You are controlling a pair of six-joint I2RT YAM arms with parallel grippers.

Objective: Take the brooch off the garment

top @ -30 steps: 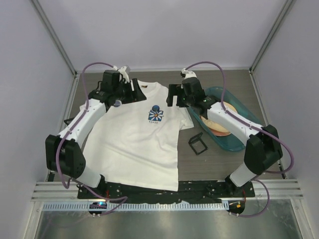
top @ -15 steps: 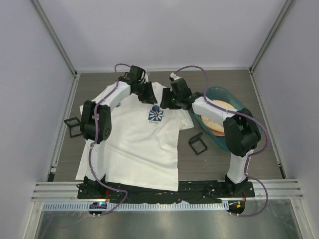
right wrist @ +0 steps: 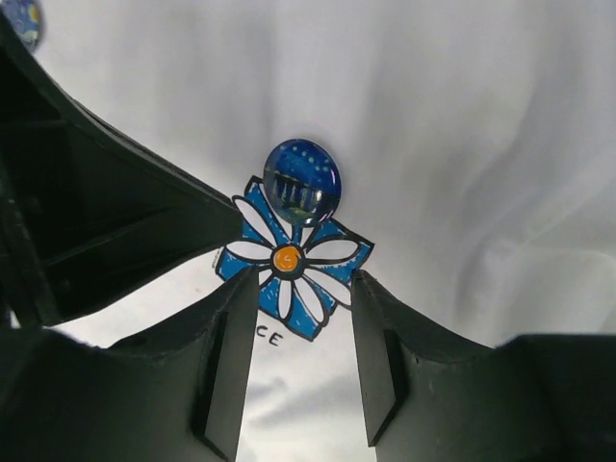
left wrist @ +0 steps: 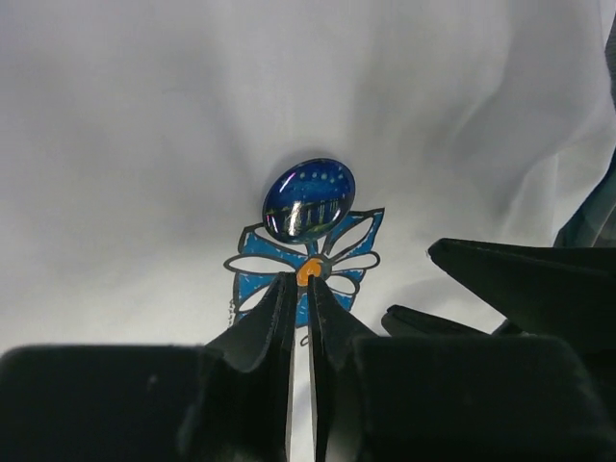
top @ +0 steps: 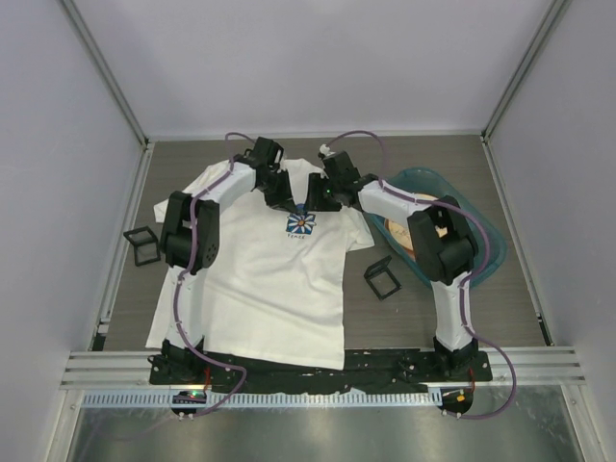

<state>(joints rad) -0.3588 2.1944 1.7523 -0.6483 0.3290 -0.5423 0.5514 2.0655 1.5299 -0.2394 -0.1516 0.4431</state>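
Pinched almost closed on nothing, my left claw (left wrist: 299, 287) meets my right claw (right wrist: 306, 289), which is spread apart. Both sit just short of the brooch (left wrist: 309, 199), pinned to the garment (left wrist: 173, 106) at the top edge of its flower print (right wrist: 289, 258).

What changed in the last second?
Both arms swung inward over the chest: left gripper from the shoulder area on its side, right gripper from the shoulder nearer the teal oval basin. Both now hover by the small dark-blue round brooch; neither holds it. White T-shirt, brooch and basin stayed put.
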